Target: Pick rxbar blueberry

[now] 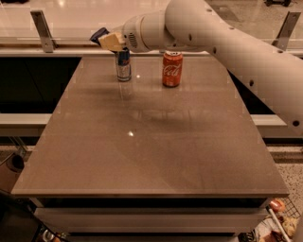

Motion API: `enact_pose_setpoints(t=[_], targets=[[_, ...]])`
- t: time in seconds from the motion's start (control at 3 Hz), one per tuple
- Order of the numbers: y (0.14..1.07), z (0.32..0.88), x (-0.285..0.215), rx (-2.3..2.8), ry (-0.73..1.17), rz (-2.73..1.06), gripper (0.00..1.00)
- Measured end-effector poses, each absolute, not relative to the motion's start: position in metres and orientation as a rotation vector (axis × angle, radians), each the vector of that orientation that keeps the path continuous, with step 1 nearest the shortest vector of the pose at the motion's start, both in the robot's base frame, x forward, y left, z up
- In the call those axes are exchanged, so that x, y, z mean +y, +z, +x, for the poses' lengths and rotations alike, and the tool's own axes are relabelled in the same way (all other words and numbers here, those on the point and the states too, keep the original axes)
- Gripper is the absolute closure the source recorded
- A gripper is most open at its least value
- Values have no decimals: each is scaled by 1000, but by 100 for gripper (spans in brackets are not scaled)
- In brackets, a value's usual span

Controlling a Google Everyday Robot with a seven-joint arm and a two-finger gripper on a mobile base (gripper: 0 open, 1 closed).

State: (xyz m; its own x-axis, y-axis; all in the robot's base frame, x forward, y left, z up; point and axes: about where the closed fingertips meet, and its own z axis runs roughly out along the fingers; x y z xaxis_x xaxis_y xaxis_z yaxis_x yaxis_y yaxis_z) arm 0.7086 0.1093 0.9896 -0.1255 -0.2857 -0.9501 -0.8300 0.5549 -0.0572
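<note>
Raised over the far left part of the smooth brown rectangular worktop [142, 160]: beige two-finger tool [101, 37] on a thick white arm [227, 40]. Clamped on the small flat dark navy-blue wrapped snack bar [98, 32], well clear of the surface. Directly beneath, upright: slim blue-and-silver can [123, 68]. To its right, apart: red cola can [172, 70].

Dim tabletop [142, 160], small glare spots, claw [105, 38] upper left against bright floor [71, 14]
</note>
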Motion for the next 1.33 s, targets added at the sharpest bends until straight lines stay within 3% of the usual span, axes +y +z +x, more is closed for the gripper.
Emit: enact_pose_setpoints(t=[1.33], targets=[[1048,688,83,1618,665,-1127,100]])
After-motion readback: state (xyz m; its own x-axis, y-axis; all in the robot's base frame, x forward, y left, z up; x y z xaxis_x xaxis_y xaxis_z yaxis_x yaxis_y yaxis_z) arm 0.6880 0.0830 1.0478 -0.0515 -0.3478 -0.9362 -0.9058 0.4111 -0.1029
